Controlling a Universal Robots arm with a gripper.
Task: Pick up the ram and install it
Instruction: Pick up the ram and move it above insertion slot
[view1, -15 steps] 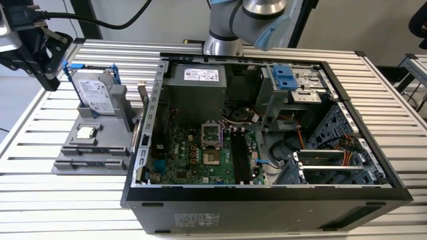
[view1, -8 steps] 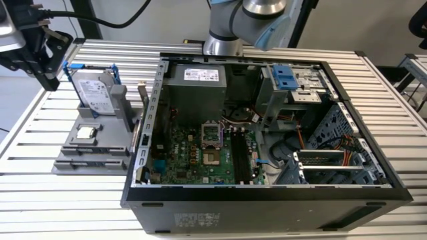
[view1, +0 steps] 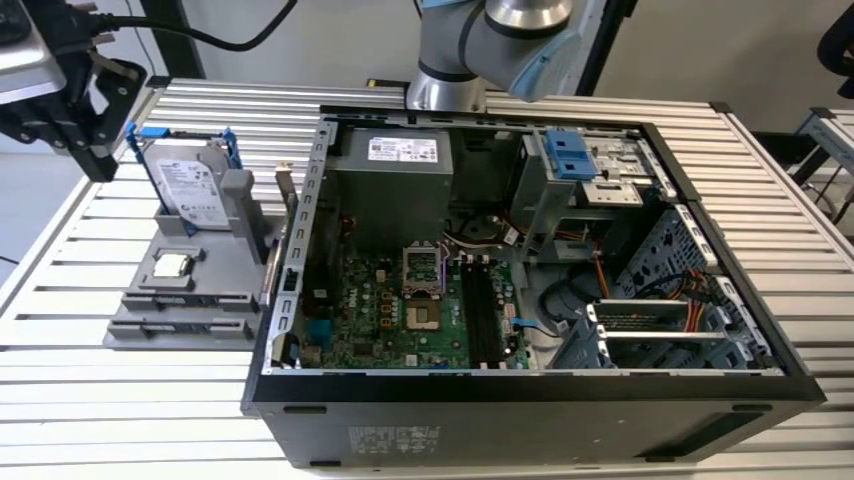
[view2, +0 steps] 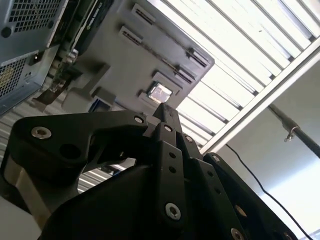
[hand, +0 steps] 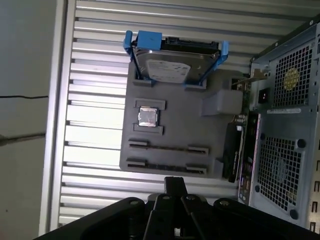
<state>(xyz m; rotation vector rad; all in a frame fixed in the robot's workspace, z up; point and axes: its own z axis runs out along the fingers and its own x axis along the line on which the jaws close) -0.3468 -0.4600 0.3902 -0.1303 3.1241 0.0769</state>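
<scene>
while the black metal gripper (view1: 100, 165) hangs shut and empty at ten o'clock in the exterior view, the long thin dark ram stick (hand: 167, 148) stands on edge in the flat grey plastic tray (hand: 175, 125), at nine o'clock from the open black computer case (view1: 534, 400).

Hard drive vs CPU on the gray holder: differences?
The hard drive is larger, oblong, with blue rails; the CPU is a small bare square. The hard drive stands tilted; the CPU lies flat in a recess. Both are silvery and sit on the holder.
</scene>
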